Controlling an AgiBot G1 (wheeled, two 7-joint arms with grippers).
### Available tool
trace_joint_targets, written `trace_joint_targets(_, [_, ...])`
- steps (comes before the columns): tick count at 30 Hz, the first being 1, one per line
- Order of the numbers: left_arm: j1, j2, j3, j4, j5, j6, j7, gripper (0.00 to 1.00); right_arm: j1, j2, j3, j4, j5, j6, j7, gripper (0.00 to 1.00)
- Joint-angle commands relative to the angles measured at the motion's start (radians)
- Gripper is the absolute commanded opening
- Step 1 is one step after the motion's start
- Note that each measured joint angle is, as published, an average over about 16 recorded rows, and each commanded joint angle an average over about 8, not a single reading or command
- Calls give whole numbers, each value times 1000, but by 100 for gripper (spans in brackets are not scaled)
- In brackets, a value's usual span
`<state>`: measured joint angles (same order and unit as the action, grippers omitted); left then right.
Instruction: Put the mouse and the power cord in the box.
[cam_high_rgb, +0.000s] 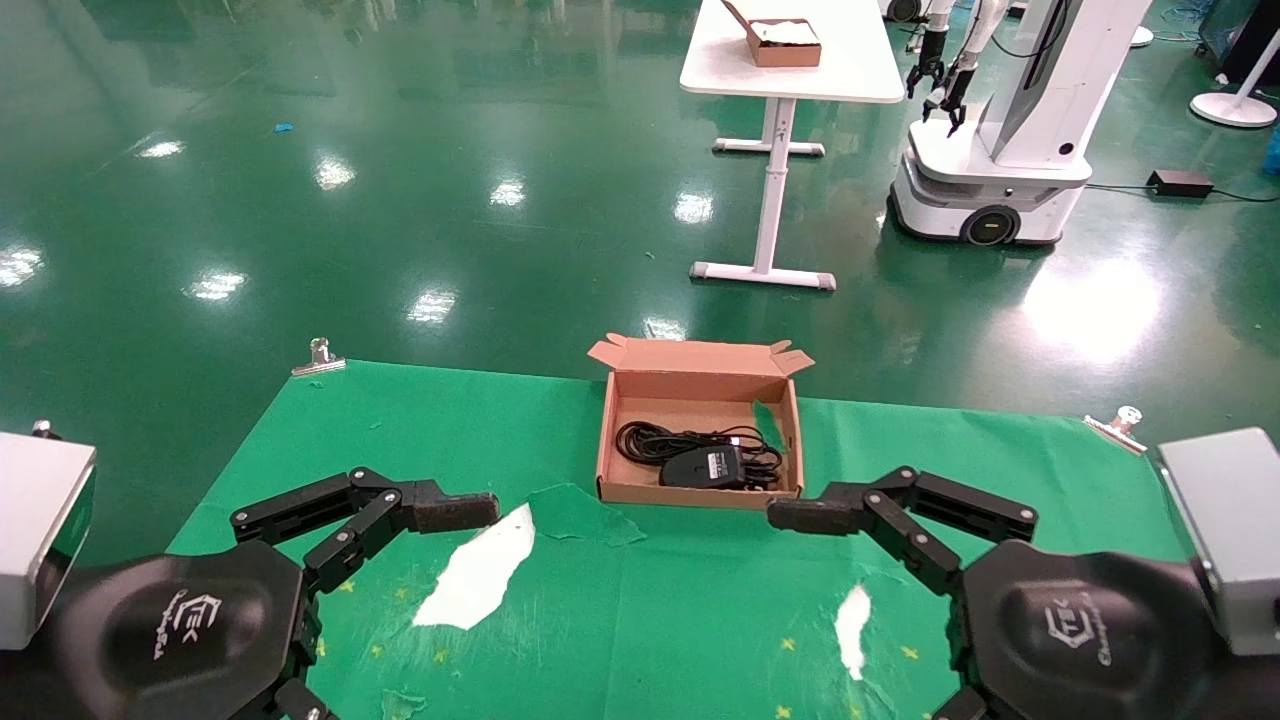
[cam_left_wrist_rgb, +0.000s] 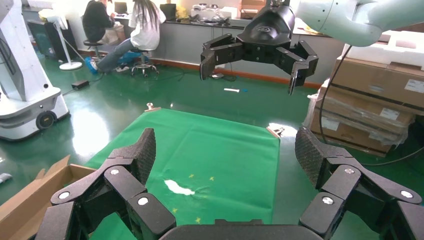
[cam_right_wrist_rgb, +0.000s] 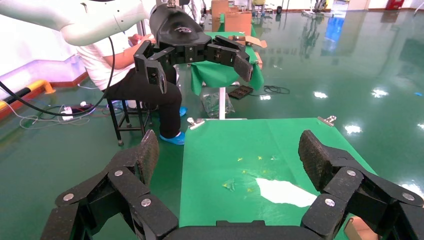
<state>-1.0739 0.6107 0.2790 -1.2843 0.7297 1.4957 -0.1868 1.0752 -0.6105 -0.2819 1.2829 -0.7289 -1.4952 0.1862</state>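
The brown cardboard box (cam_high_rgb: 610, 440) stands open at the table's far middle. Inside it the black mouse (cam_high_rgb: 700, 468) lies with its white label up. Black cable loops (cam_high_rgb: 650, 441) lie behind and beside the mouse; I cannot tell the power cord from the mouse's thin cable. Both arms hover low over the near table, turned toward each other. My left gripper (cam_left_wrist_rgb: 227, 150) is open and empty, one finger (cam_high_rgb: 455, 510) to the left of the box's front. My right gripper (cam_right_wrist_rgb: 230, 152) is open and empty too, one finger (cam_high_rgb: 805, 515) just off the box's front right corner.
The green cloth (cam_high_rgb: 700, 620) has white torn patches (cam_high_rgb: 480, 572) (cam_high_rgb: 853, 615) near me. Metal clips (cam_high_rgb: 318, 355) (cam_high_rgb: 1118, 422) hold its far corners. Beyond, on the green floor, stand a white table (cam_high_rgb: 790, 70) and another robot (cam_high_rgb: 1000, 150).
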Motion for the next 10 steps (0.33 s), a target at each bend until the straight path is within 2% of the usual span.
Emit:
trace_joint_targets(1, [0,0,0,1,0,-1,0,100,0,0,0,0,0,0,0,100])
trace_joint_targets(10, [-1,1,1,2,0,-1,1,100,0,0,0,0,0,0,0,100])
